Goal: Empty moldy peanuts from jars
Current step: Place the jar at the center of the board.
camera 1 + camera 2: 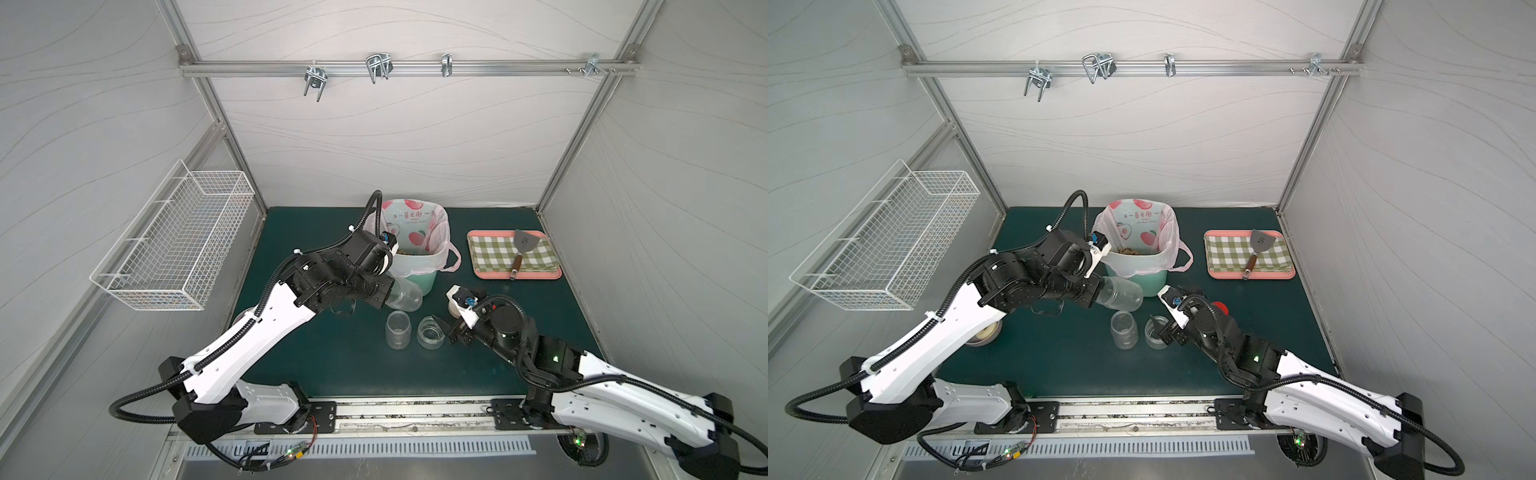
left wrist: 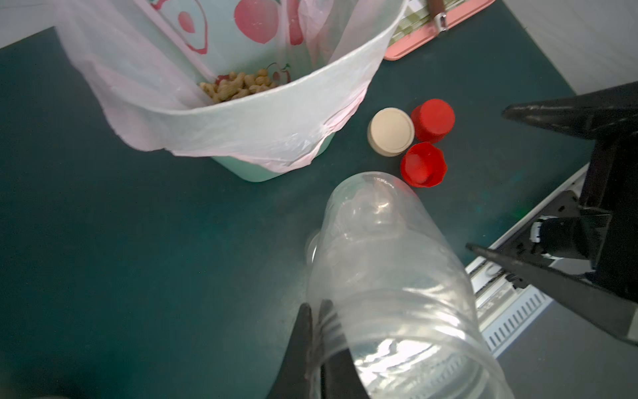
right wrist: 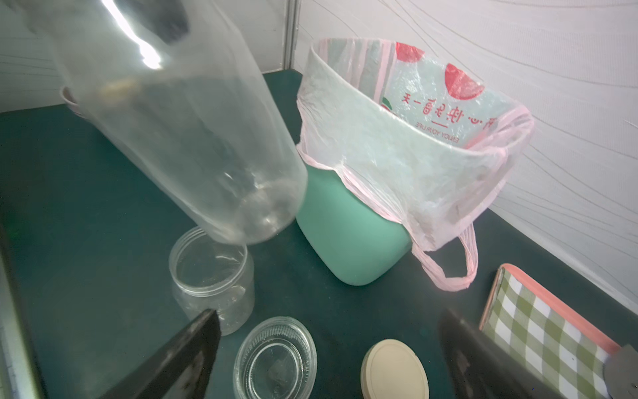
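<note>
Pale wave-grained walls; hook rail [image 1: 399, 66] at 12 o'clock. Wire basket [image 1: 174, 237] on wall at 9. Dark green mat [image 1: 332, 365]. Left gripper [image 2: 319, 345] clamped on rim of tilted empty jar [image 1: 405, 297]. Bin [image 3: 345, 235] at 12 holds moldy peanuts [image 2: 234, 86]. Tall jar [image 1: 398, 330] and short jar [image 1: 431, 331] upright, empty, at mat centre. Right gripper [image 3: 329, 321] jaws apart, beside short jar. Lids [image 2: 390, 131] near bin, toward 3. Tray [image 1: 540, 275] at 2.

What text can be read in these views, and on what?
"ENJOY YOUR LIFE": bag, mirrored in the right wrist view.
Red Chinese characters beside it: too blurred to read.
Spatula marks: too small.
</note>
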`<state>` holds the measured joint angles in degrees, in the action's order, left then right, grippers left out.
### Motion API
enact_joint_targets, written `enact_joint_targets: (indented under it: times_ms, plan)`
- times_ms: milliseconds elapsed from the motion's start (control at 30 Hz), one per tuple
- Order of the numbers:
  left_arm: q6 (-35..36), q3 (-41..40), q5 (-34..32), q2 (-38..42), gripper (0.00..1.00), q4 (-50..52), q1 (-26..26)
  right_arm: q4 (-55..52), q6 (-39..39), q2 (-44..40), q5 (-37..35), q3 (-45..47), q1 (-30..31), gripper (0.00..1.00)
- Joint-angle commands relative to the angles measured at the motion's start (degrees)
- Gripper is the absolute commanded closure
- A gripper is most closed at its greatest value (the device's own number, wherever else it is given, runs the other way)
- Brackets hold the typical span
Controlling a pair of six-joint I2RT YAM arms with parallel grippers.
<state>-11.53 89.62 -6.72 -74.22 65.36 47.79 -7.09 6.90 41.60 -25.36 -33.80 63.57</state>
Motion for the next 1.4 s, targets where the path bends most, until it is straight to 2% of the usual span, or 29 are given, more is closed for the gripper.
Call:
enact_joint_targets:
  times_ms: [0,300,533,633,967,1100,1367]
  plan:
    - [1.29,2.23,-5.65,0.00,1.00,8.45,0.24,4.05,-2.76,-0.90,-4.80,1.26,0.01,0.01]
    - [1.63,0.65,-8.96,1.29,1.00,13.76,-0.09,6.16,-6.12,-4.76,-6.49,4.80,-2.03,0.01]
    - [4.36,-5.85,0.91,1.90,1.00,8.59,-8.84,5.69,-8.20,-6.36,-3.29,6.15,-5.22,0.01]
    - [5.21,-7.58,2.88,0.87,1.00,7.35,-10.24,5.80,-8.38,-7.00,-3.22,6.73,-5.74,0.01]
    - [4.41,-11.07,3.65,-2.44,1.00,3.89,-10.96,5.66,-8.81,-7.95,-2.67,7.26,-6.27,0.01]
    - [3.58,-12.01,-1.07,-4.81,1.00,6.97,-10.96,5.51,-8.90,-8.11,-2.26,7.17,-6.29,0.01]
    - [2.66,-15.04,-0.67,-7.26,1.00,5.05,-10.89,5.49,-9.05,-8.19,-2.24,7.17,-6.44,0.01]
